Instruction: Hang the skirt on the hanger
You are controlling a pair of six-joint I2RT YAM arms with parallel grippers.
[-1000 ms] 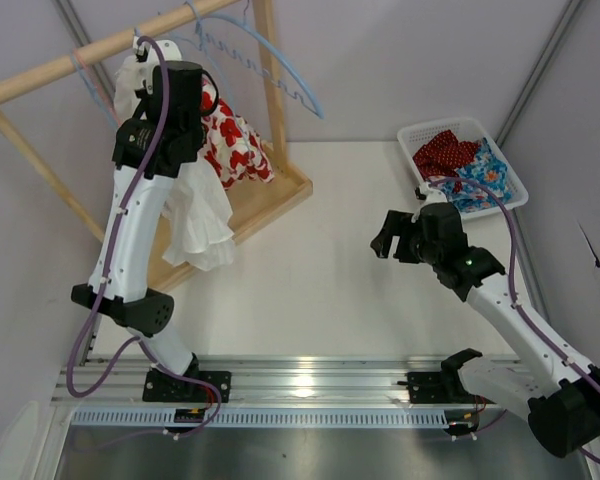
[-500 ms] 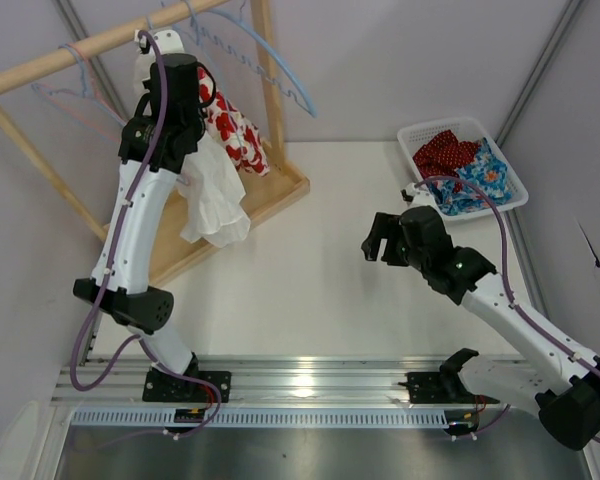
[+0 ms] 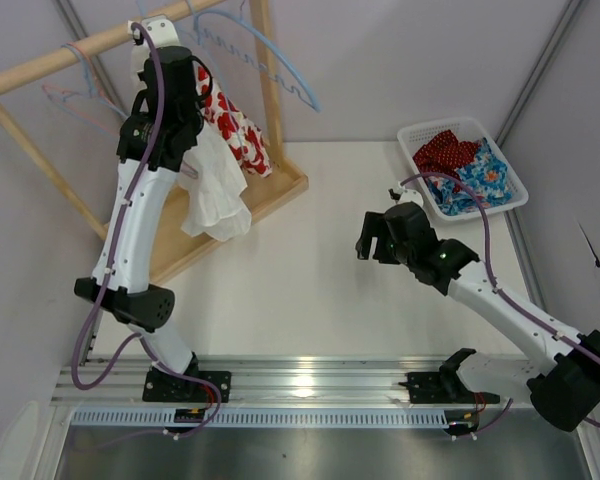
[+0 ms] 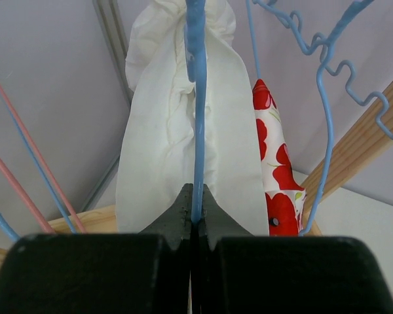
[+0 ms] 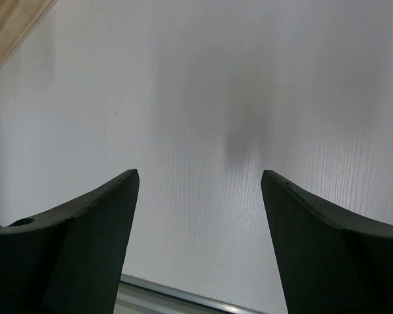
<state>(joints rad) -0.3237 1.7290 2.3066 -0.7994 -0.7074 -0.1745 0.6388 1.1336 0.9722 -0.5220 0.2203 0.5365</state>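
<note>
While the left gripper (image 4: 195, 196) has its two fingers pressed together on the thin wire of a blue hanger (image 4: 198, 118), the left wrist view shows the white skirt (image 4: 164, 157) gathered on that hanger just beyond the fingertips, its folds falling on either side of the wire. A red-flowered garment (image 4: 275, 176) hangs just beside the skirt on the right, an empty notched hanger (image 4: 319, 98) curves past it, pink hanger wires (image 4: 16, 188) cross the lower left, and a post of the wooden rack (image 4: 363, 140) slants along the right edge. In the right wrist view, the right gripper (image 5: 198, 183) holds its fingers (image 5: 92, 229) wide apart with nothing between them, above the bare white table (image 5: 203, 78). From the top external view, the left arm reaches up to the rack's top rail (image 3: 80, 48), and the white skirt hangs beside that arm, its lower folds above the rack's wooden base. The right arm is over the middle of the table, well apart from the rack, near a white basket (image 3: 440, 125) of coloured clothes (image 3: 465, 165) at the far right.
</note>
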